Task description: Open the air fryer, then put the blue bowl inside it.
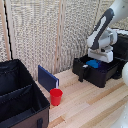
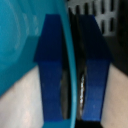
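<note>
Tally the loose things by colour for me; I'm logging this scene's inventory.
Red: 1, the cup
Light blue: 1, the blue bowl, held in the hand over the open air fryer
Dark blue: 1, the flat board
Black: 2, the air fryer and the fabric case
Total: 5

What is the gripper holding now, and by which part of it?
The gripper holds the blue bowl by its rim: the thin edge runs between the two fingers, one on each side of the wall.
</note>
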Tool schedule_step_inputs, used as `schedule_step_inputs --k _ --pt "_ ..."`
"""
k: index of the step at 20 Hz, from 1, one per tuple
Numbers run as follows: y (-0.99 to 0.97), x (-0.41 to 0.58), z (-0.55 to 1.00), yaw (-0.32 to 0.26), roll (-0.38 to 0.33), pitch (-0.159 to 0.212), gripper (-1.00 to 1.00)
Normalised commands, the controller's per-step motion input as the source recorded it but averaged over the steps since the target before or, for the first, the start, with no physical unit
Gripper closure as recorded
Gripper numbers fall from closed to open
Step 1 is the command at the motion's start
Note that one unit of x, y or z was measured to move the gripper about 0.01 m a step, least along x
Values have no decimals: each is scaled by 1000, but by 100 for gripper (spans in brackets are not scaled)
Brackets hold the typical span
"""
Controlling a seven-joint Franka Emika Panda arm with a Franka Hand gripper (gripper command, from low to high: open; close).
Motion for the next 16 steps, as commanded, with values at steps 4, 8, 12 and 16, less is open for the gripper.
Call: schedule_step_inputs --k 4,8,12,16 --pt "0 287 39 26 -11 10 -100" --pt "0 193 399 -27 -1 78 -100" --pt "0 60 649 -85 -20 44 -100" --pt "19 98 836 -69 -14 80 -100"
